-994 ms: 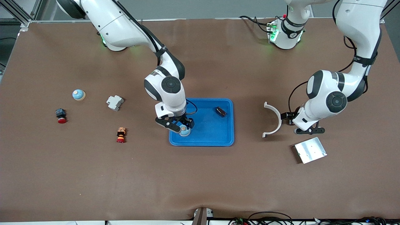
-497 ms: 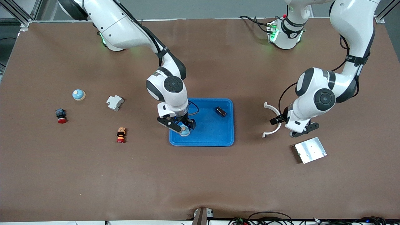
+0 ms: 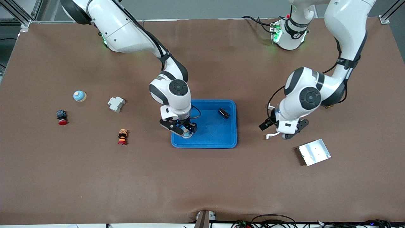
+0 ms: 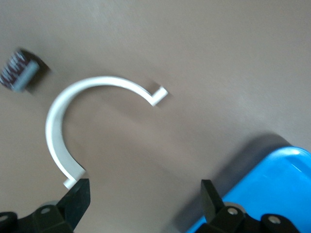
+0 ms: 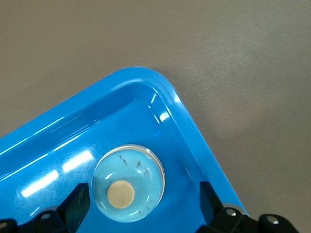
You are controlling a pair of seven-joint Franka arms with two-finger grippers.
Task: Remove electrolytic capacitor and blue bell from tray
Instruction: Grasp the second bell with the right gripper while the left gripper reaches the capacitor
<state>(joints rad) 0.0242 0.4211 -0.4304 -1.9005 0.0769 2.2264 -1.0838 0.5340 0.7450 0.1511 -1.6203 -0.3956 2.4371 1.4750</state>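
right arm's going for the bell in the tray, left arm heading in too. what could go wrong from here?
1. The blue bell sits in a corner of the tray, close to the rim; the open right gripper straddling it could catch the rim or tip the tray.
2. The open left gripper is over the white curved bracket and could snag it on its way to the capacitor.

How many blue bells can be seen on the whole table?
2. One blue bell sits in the tray, under the open right gripper. The other bell lies on the table toward the right arm's end. None seems hidden.
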